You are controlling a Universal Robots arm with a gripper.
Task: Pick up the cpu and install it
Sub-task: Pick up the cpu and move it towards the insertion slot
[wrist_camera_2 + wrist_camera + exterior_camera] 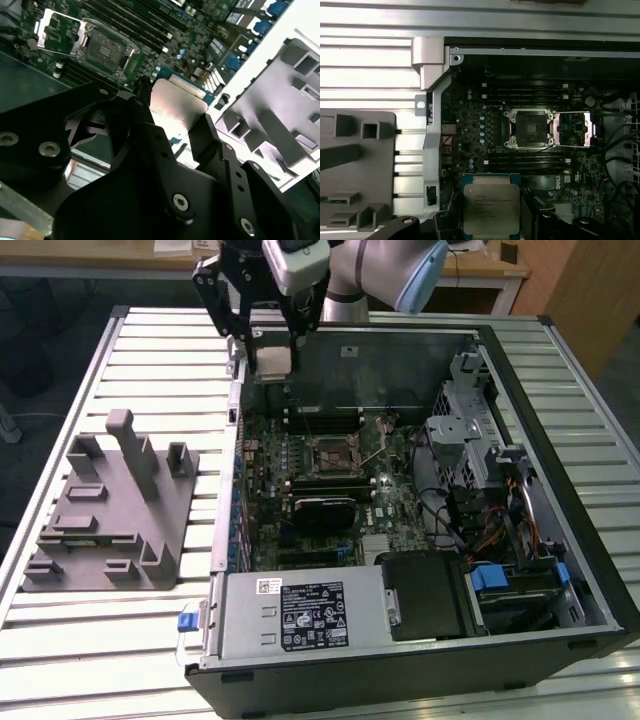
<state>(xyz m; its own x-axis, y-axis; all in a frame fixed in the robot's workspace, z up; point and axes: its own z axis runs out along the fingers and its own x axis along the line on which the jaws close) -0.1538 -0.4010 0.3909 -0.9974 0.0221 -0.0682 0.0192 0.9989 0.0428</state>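
Nearest in the exterior view, the power supply (300,612) sits in the front of the open computer case (400,675), which lies on its side on a slatted table (160,350). Just beside the case, on the exterior view's left, stands the grey fixture (110,510). Further in, the green motherboard (265,490) covers the case floor, with the square socket (330,455) near its middle. In the first wrist view the socket (532,129) stands open, its load plate (572,129) swung to one side. Beyond that, near the far wall of the case, the gripper (270,348) hangs above the board's far corner on the exterior view's left. Its black fingers (150,130) pinch the cpu (273,360) by two opposite edges. The second wrist view shows the pale metal top of the cpu (177,105) clamped between them, and the first wrist view shows the cpu (491,206) lifted clear of the board, apart from the socket. Farthest back, the pale arm (385,275) rises behind the case.
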